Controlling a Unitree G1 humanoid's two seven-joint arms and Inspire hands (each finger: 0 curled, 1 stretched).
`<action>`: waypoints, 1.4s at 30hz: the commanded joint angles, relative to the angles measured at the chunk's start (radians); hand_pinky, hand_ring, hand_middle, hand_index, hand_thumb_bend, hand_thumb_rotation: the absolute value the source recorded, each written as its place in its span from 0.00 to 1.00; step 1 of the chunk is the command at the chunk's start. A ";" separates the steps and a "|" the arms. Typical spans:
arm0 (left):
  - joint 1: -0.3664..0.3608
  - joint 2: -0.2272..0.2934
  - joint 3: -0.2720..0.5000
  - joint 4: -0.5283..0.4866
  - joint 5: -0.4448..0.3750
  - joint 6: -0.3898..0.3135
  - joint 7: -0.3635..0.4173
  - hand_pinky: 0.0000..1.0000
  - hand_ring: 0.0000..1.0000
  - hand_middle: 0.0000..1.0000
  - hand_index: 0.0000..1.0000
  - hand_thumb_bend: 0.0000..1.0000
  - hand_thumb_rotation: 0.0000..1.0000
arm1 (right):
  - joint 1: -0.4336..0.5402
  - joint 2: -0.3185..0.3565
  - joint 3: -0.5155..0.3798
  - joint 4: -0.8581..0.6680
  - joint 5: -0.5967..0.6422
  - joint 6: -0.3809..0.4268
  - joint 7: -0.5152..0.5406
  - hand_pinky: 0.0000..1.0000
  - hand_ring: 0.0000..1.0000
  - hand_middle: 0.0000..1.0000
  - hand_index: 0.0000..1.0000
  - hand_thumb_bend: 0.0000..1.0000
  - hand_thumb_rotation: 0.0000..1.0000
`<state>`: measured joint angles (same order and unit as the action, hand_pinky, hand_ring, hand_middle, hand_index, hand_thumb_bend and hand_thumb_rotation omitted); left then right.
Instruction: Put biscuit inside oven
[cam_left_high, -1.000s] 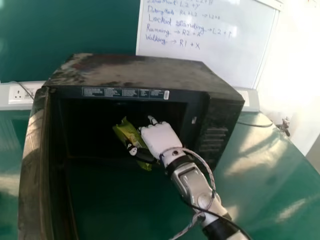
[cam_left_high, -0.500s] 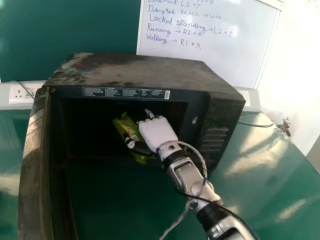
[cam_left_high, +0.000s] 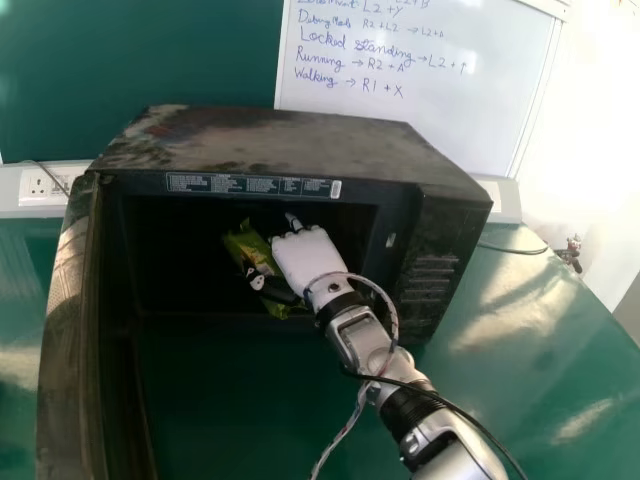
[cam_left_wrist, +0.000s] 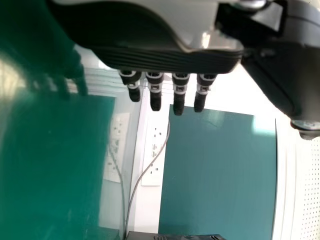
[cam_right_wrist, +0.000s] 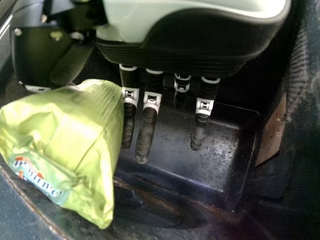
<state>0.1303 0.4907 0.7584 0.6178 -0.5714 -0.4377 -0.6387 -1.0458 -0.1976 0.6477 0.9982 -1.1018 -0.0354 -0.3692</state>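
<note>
The shiny green biscuit pack (cam_left_high: 245, 240) is held in the mouth of the oven (cam_left_high: 290, 140) by the right hand (cam_left_high: 308, 258). One part of the pack is pinched between the thumb and the nearest finger, and a puffy, crinkled end is left sticking out, as is seen in the right wrist view. The hand's back is smooth and white, and its fingers are dark with pale bands.

The oven is shaped like a big dark box, its top marked by dull, blotchy patches. It is set on a smooth green desk (cam_left_high: 540, 330), with its door (cam_left_high: 65, 330) swung open at the left. More room is left between the pack and the oven's left wall than between the hand and the right side of the opening.

The pack's middle is partly covered by the thumb, and the oven's back is hidden in the dark. In the left wrist view, the left hand (cam_left_wrist: 165, 60) is held with its fingers loose and apart.
</note>
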 joint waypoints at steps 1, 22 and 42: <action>0.005 -0.017 -0.013 0.027 -0.003 0.022 -0.003 0.00 0.69 0.79 0.94 0.19 0.83 | -0.035 0.013 0.007 0.025 0.022 -0.011 -0.029 0.55 0.52 0.48 0.49 0.53 0.00; 0.002 -0.020 -0.010 0.021 -0.015 0.038 -0.008 0.00 0.63 0.73 0.92 0.18 0.81 | -0.116 0.089 0.064 0.231 0.063 -0.020 -0.179 0.54 0.51 0.48 0.50 0.53 0.00; 0.010 -0.015 -0.010 0.017 -0.019 0.039 -0.011 0.00 0.67 0.75 0.92 0.16 0.82 | -0.152 0.094 0.091 0.286 0.085 -0.016 -0.189 0.53 0.52 0.45 0.54 0.52 0.00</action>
<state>0.1298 0.4965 0.7589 0.6140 -0.5955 -0.4133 -0.6561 -1.1645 -0.1073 0.7352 1.2801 -1.0310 -0.0542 -0.5488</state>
